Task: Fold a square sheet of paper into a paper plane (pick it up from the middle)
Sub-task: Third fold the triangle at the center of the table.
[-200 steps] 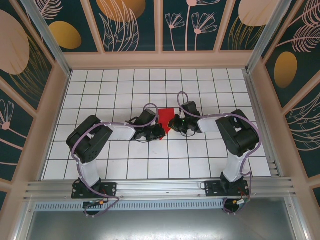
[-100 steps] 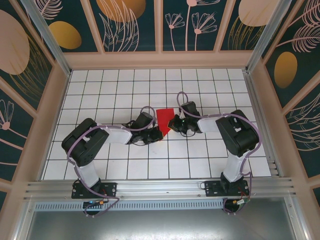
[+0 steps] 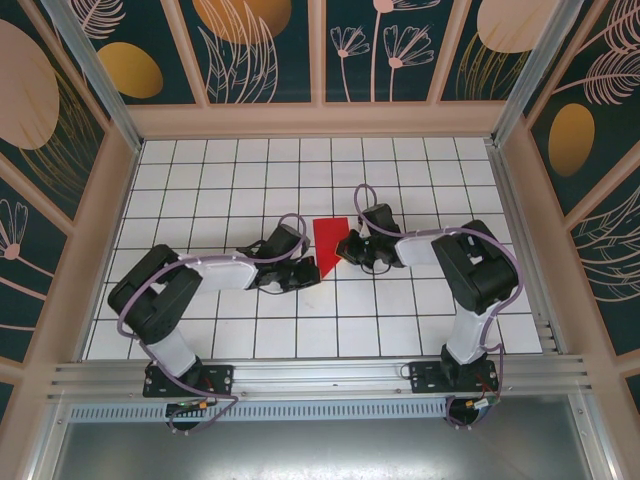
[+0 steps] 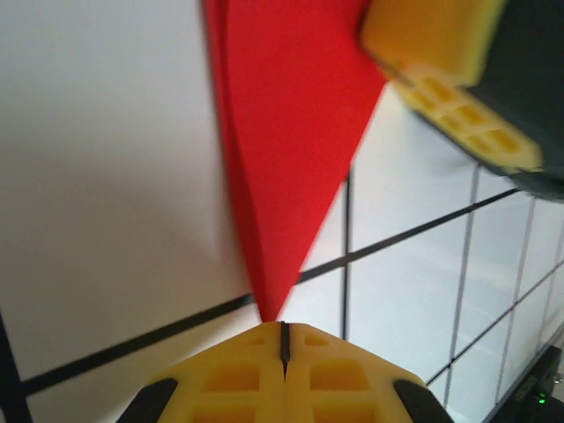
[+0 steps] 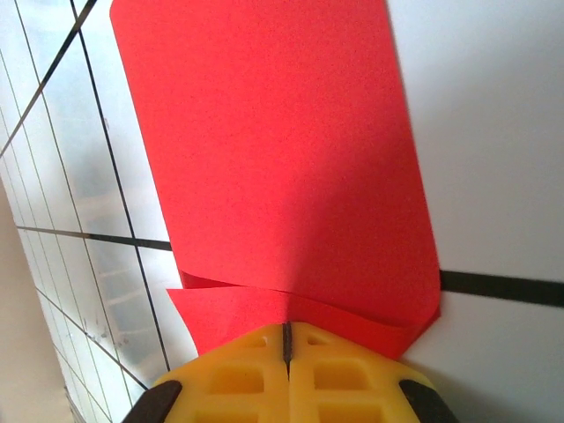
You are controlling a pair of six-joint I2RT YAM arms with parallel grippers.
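Red paper, folded to a point aimed at 6 o'clock, flat near the middle of the gridded table. At 7 o'clock of it, left gripper; at 3 o'clock, right gripper. From the left wrist: fingers pressed together, paper's tip touching their seam. From the right wrist: fingers likewise pressed together, against a lifted second layer at the paper's near edge; actual pinch unclear.
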